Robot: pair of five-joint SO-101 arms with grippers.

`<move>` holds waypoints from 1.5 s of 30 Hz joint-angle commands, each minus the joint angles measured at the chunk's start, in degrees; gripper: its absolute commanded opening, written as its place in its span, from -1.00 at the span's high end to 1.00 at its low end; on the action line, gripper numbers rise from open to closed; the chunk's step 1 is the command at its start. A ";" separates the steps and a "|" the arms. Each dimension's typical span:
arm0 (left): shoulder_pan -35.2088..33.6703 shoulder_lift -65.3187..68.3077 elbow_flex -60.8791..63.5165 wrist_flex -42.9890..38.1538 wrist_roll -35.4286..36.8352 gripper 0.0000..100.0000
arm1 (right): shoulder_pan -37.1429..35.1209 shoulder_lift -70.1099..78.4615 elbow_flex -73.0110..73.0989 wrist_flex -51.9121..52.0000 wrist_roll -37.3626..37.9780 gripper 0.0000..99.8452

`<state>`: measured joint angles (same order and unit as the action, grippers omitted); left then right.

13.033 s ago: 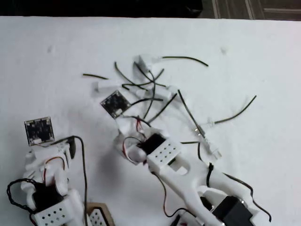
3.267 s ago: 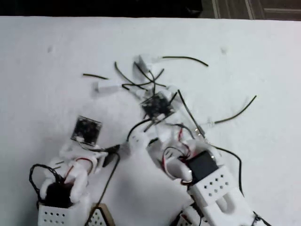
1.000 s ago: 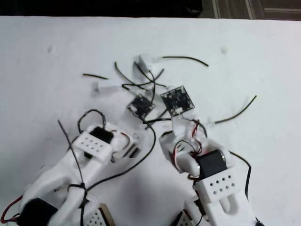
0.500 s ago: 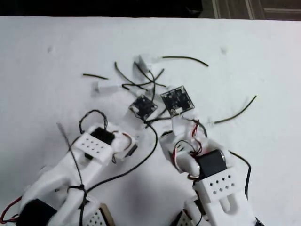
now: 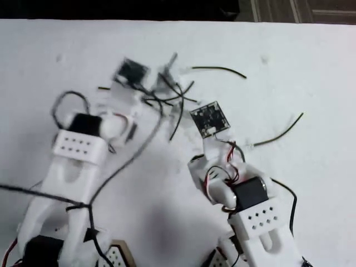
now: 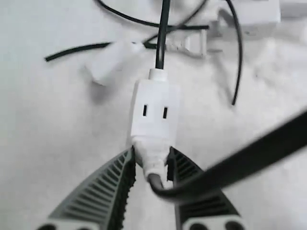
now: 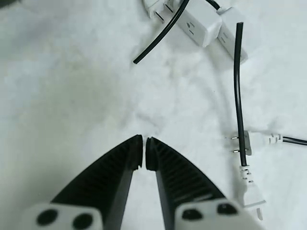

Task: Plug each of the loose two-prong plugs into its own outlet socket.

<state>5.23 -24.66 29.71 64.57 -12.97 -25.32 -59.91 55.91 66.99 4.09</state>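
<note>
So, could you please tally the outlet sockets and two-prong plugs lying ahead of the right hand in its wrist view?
outlet sockets: 2
two-prong plugs: 3
Total: 5

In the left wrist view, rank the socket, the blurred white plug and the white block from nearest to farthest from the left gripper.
1. Socket: clamped between the left gripper fingers.
2. White plug: lying just beyond the socket, off to one side.
3. White block: farthest, on the other side.
</note>
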 commanded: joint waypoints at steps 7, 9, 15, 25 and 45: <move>-4.00 2.15 -8.18 -13.63 -1.76 0.96 | 0.57 -1.27 -1.58 -0.04 0.00 0.96; -3.91 6.46 -8.44 -19.34 -1.76 0.96 | 0.57 -1.27 -1.58 -0.04 0.00 0.96; -3.47 26.42 -18.29 -28.92 -1.67 0.96 | 0.66 -0.92 -1.32 -0.04 0.00 0.96; -2.77 49.54 -42.20 -27.25 0.26 0.75 | 0.66 -0.75 -1.14 0.04 0.00 0.96; -3.82 53.85 -82.81 32.35 6.51 0.33 | 7.16 -0.75 -0.62 -1.27 2.55 0.96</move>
<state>1.63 30.37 -46.51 87.52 -6.46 -20.66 -59.91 55.91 66.99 4.44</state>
